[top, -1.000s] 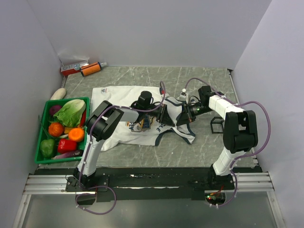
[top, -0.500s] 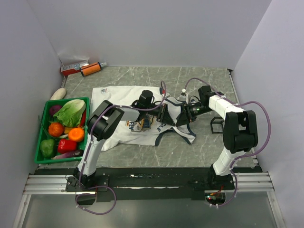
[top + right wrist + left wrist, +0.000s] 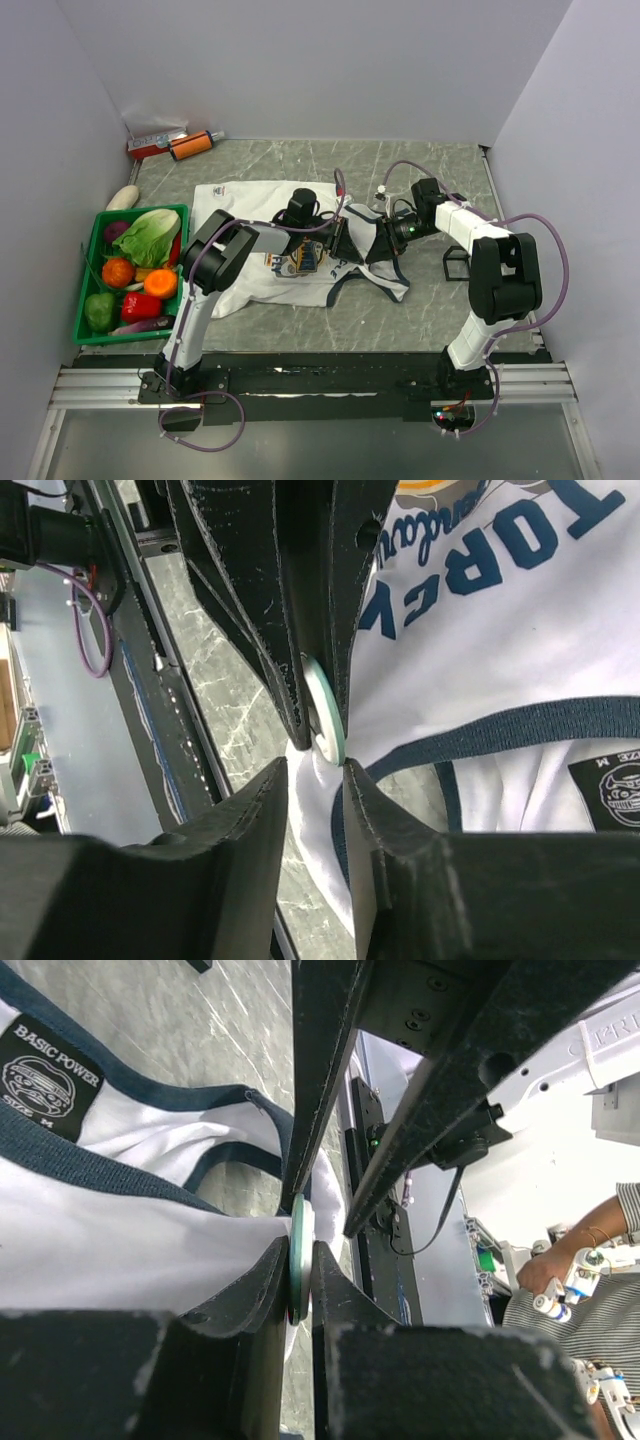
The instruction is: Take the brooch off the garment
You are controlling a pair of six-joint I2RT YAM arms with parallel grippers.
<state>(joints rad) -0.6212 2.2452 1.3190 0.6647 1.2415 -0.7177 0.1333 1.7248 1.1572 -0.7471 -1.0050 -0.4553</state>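
**Garment and brooch, both grippers engaged.** The garment point(image 3: 240, 200) is spread on the marble-patterned table point(image 3: 430, 300), chest graphic upward, beside a green crate point(image 3: 110, 338) of vegetables. Near its navy-trimmed neck, the brooch point(image 3: 326, 708), a pale green disc seen edge-on, is clamped between the fingers of the left gripper point(image 3: 299, 1278). The right gripper point(image 3: 316, 772) is set tip to tip against the left one. Its jaws are held slightly apart with a fold of white cloth between them. Whether that fold is pinched cannot be told.

Garment point(image 3: 240, 200) white, navy trim (blue-gold chest graphic); brooch point(image 3: 298, 1245) pale green; table point(image 3: 420, 165) grey marbled.
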